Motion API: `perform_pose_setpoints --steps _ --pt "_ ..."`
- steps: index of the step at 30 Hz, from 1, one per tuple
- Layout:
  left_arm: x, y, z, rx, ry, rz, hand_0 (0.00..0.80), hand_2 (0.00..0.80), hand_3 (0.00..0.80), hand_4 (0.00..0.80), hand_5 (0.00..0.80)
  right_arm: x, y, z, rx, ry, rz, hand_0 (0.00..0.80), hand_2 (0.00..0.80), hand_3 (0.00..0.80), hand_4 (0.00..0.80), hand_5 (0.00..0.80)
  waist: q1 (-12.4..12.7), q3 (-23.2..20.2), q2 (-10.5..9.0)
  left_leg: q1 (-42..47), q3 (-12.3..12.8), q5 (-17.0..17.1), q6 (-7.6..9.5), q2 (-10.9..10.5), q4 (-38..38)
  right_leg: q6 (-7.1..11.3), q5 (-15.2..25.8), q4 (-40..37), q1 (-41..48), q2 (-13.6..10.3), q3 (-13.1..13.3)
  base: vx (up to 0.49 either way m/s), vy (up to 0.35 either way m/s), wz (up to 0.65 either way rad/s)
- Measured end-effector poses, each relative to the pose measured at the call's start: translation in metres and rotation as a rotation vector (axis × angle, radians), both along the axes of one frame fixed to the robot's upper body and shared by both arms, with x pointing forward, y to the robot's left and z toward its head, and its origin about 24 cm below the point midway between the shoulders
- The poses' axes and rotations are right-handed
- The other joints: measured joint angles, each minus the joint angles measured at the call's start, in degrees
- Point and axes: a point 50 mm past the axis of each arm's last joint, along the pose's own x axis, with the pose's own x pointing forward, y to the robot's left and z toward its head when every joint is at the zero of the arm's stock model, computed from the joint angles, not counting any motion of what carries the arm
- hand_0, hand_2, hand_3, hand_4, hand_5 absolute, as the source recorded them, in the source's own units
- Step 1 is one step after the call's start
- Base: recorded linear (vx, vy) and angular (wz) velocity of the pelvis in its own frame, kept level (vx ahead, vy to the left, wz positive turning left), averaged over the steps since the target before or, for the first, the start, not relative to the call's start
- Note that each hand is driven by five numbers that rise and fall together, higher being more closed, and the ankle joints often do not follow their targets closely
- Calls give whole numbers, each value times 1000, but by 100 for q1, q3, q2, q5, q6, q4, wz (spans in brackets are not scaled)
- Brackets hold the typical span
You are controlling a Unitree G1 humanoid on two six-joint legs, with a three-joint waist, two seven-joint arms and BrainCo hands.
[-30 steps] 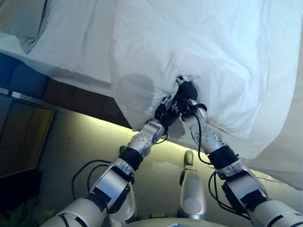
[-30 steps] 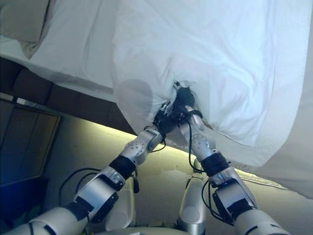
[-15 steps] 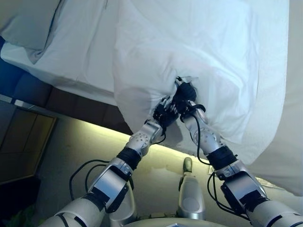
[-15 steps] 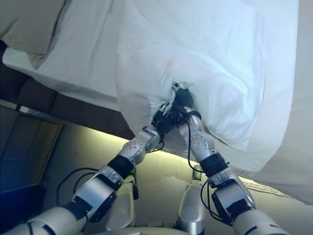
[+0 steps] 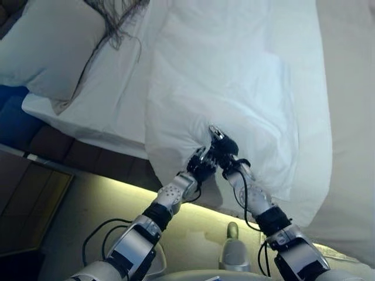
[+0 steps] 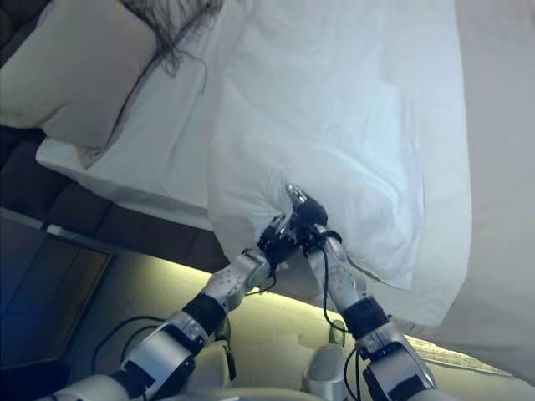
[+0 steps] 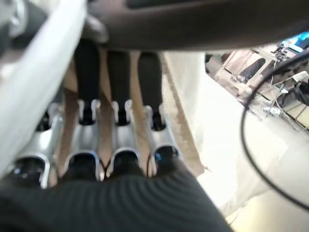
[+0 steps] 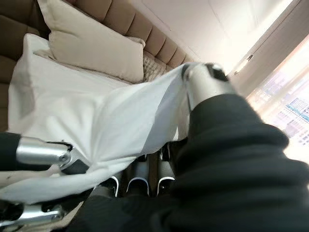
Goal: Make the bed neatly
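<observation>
Both hands are bunched together at the bed's near edge: the left hand (image 5: 201,165) has its fingers (image 7: 119,104) curled tight and the right hand is opening its fingers on the white duvet (image 5: 234,76), which drapes over the mattress side. A beige pillow (image 6: 71,71) sits at the head.

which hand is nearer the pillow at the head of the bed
Left. The left hand grips the duvet on the pillow's side; the right hand is opening just beyond it, farther away.
</observation>
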Motion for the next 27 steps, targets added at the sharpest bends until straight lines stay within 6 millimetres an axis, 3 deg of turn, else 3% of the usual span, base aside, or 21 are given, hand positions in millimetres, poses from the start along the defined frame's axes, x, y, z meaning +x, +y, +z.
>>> perform_pose_setpoints --steps 7,13,21,27 --pt "0 44 -15 61 34 128 800 800 800 800 800 -50 -23 -56 36 162 -27 0 0 0 0 0 -122 -137 44 149 35 24 -19 50 -109 -29 -9 -13 85 45 19 44 37 -2" --pt "-13 60 -31 64 81 198 800 800 800 800 800 -94 -40 -92 71 313 -83 0 0 0 0 0 -292 -226 93 447 214 31 -17 53 -271 -25 -13 -47 198 38 137 58 57 -13" --pt "-21 81 -42 71 106 269 800 800 800 800 800 -130 -88 -112 28 392 -188 0 0 0 0 0 -497 -394 196 805 415 80 -22 96 -504 -25 -16 -73 297 84 290 66 23 -11" --pt "-33 114 -53 240 90 261 800 800 800 800 800 -148 -101 -117 31 384 -184 0 0 0 0 0 -482 -683 235 1009 482 80 -22 143 -624 -41 -24 -151 435 134 326 92 28 -5"
